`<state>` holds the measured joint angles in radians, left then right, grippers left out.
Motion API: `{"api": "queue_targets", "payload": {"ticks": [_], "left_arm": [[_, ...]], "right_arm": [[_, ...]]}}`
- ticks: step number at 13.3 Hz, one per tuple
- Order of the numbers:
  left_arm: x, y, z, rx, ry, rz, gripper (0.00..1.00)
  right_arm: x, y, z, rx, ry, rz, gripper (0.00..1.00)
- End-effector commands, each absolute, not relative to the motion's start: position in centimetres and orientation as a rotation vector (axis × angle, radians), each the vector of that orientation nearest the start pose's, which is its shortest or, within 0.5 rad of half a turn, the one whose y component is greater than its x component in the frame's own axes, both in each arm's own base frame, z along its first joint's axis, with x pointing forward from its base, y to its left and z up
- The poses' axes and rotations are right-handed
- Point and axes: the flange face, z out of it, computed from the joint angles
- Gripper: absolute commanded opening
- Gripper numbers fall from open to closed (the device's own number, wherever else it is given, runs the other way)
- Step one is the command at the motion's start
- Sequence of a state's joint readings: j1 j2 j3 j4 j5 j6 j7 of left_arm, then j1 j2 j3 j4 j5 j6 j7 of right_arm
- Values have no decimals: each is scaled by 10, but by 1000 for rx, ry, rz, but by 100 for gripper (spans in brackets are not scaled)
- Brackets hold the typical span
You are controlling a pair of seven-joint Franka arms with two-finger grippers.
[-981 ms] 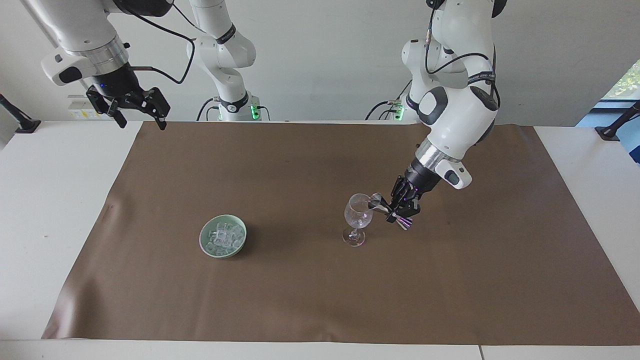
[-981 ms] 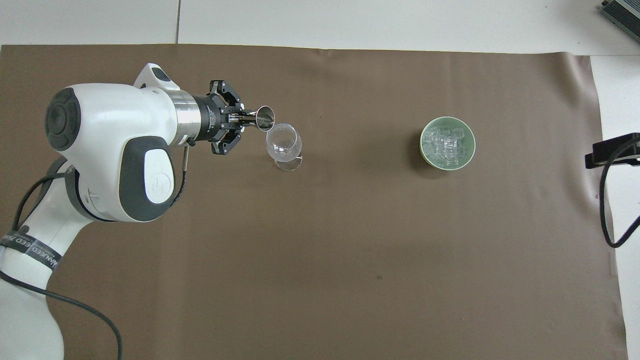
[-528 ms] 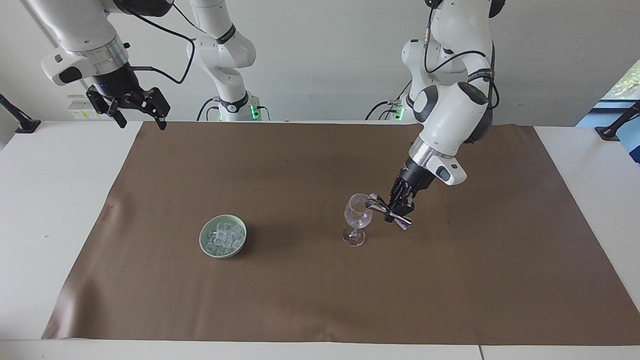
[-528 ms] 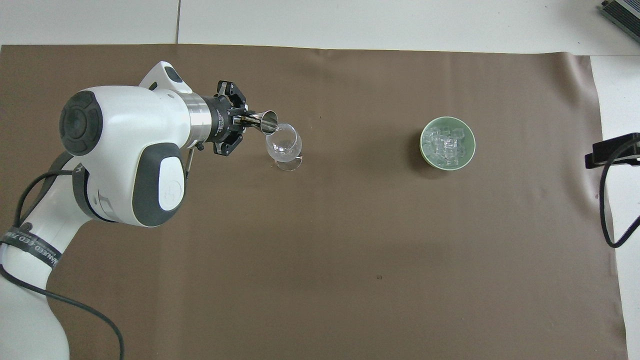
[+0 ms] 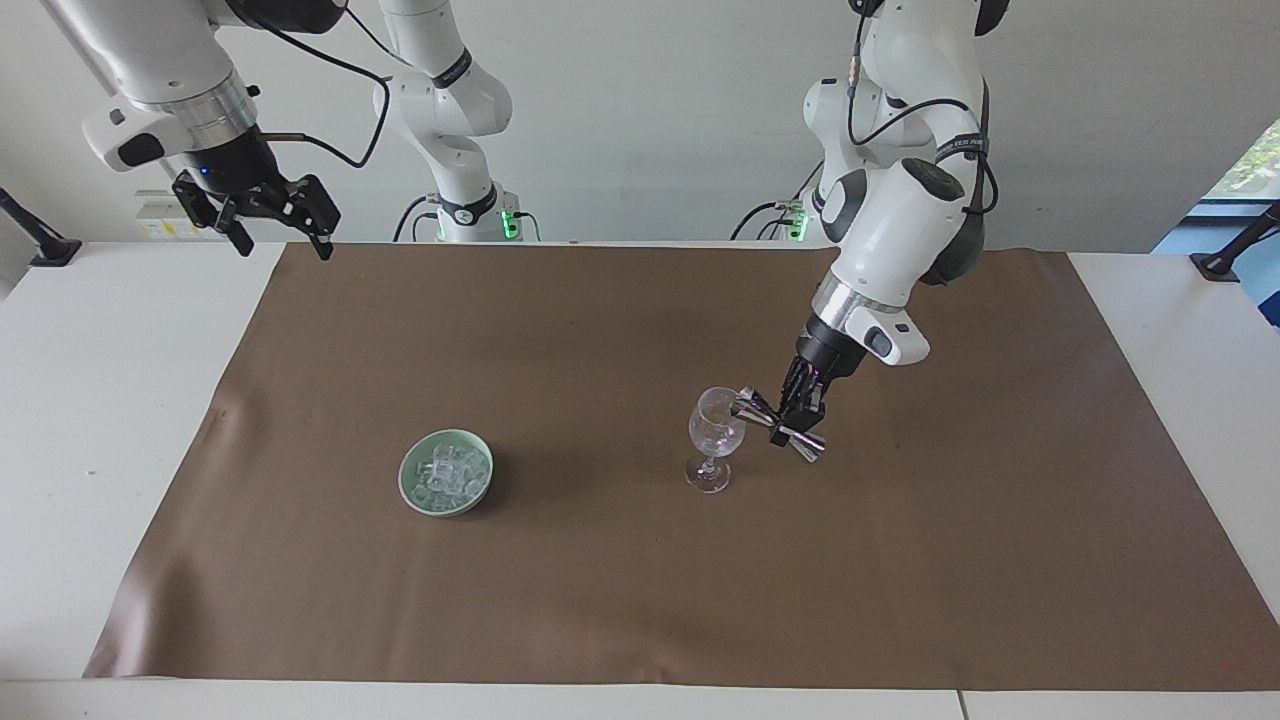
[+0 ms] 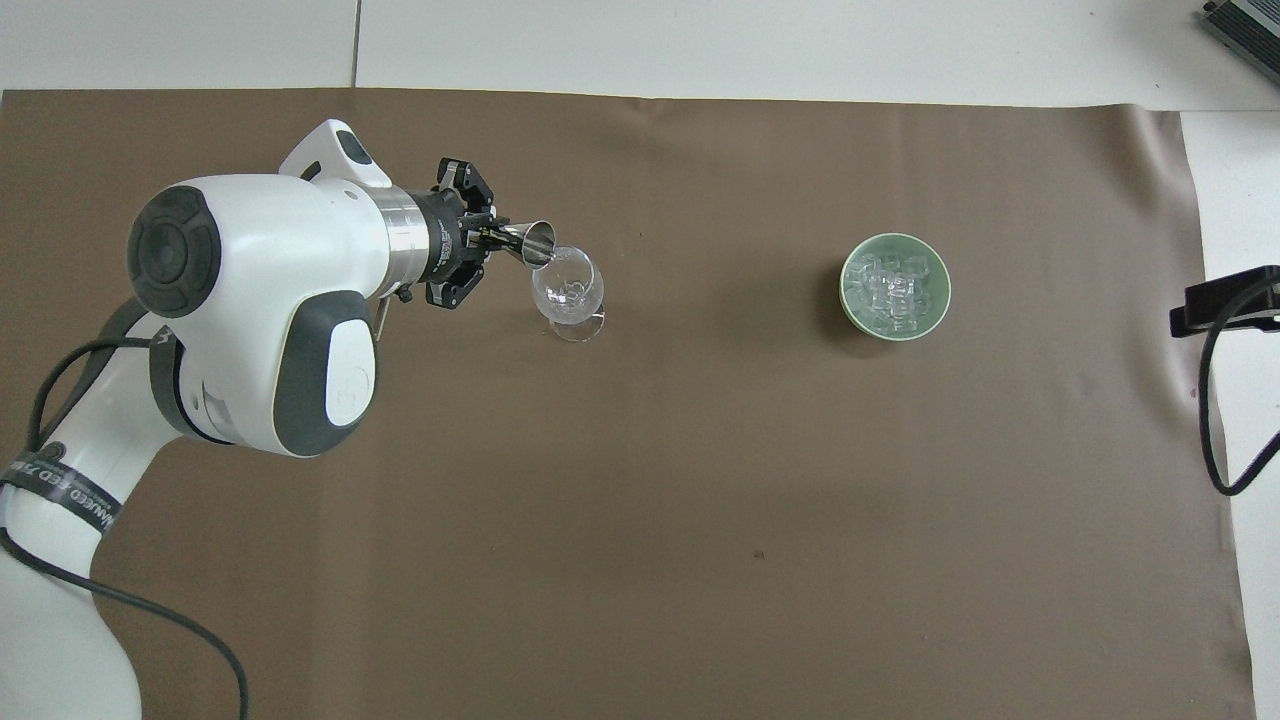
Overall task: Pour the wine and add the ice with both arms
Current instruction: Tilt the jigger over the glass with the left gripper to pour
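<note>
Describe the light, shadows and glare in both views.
Facing view: even daylight, a bright window at the edge by the left arm's end; the wine glass and green bowl cast soft shadows on the brown mat; the metal jigger in the left gripper glints. Overhead view: flat light, a faint shadow beside the bowl, and highlights sparkle on the ice.

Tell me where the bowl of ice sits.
The green bowl of ice stands on the brown mat, toward the right arm's end, level with the wine glass.
</note>
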<state>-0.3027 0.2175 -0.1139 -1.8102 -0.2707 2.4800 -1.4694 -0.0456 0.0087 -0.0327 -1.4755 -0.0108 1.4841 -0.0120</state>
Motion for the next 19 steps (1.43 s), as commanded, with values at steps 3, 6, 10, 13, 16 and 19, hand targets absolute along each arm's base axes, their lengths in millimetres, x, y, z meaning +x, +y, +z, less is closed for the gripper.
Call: {"api": "queue_targets", "payload": {"ticks": [3,6,10,13,16,19], "left_arm": [[599,-264,483,2166,1506,164,0],[599,-264,483,2182,1497,182,0],[599,-266,485,2199,1479,205,0],[599,-268,485,2211,1472,215,0],[599,-268,485,2212,1471,216,0],[599,-268,485,2212,1469,219,0]], "right_arm": [[542,-42,658,-3133,129,0,100],[542,-42,658,-3133,129,0,100],[542,-42,658,-3133,129,2,100],[542,-42,658,-3133,129,2,100],[542,-42,658,-3133,129,0,100],[542,-42,658,-3133,129,0,100]]}}
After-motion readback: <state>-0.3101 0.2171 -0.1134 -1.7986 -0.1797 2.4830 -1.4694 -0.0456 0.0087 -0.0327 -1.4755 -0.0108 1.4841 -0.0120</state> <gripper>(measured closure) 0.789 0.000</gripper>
